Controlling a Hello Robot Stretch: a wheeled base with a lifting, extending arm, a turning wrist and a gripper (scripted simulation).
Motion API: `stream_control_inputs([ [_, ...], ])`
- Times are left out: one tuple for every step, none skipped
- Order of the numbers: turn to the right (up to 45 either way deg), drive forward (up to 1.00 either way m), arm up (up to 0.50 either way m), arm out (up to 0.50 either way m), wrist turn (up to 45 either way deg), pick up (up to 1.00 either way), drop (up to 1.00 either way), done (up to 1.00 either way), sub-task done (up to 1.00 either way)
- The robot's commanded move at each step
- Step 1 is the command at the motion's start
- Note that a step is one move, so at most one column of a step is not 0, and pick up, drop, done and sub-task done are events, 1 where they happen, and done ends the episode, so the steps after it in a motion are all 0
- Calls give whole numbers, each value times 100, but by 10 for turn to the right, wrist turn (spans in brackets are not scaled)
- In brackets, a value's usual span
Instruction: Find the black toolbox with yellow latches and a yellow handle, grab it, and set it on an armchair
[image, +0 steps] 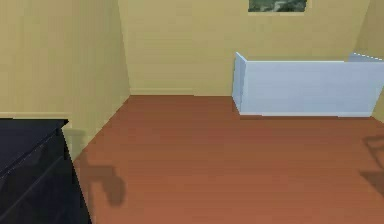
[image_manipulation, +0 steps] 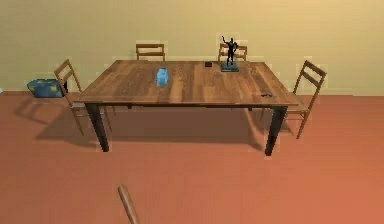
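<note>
Ahead, at the forward view's lower left, you have the corner of a dark cabinet (image: 30, 170) against the yellow wall (image: 60, 60). The reddish-brown floor (image: 200, 150) runs from it to the right, where a low white partition (image: 300, 88) stands out from the back wall. Above it, the lower edge of a framed picture (image: 277, 6) hangs at the top.

Out on the arm side view, start at the left. A blue thing (image_manipulation: 44, 87) lies on the floor by the wall, near a wooden chair (image_manipulation: 70, 85) at the left end of a long wooden table (image_manipulation: 200, 92) with dark legs. Near the bottom edge, a thin brownish stick (image_manipulation: 127, 203) lies slanted on the floor.

A second chair (image_manipulation: 150, 50) stands behind the table, and a small pale blue object (image_manipulation: 161, 76) stands on the tabletop left of the middle. Further right, a tiny dark thing (image_manipulation: 208, 65) lies near the far edge, just left of a dark figure statue (image_manipulation: 231, 52). A third chair (image_manipulation: 241, 48) stands behind the statue, and a fourth chair (image_manipulation: 308, 85) stands at the table's right end.

You cannot tell how the gripper's fingers stand, nor where the black toolbox is.
</note>
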Motion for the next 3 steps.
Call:
stream_control_inputs([
  [30, 0, 0, 0, 0, 0, 0, 0, 0],
  [0, 20, 0, 0, 0, 0, 0, 0, 0],
  [450, 0, 0, 0, 0, 0, 0, 0, 0],
])
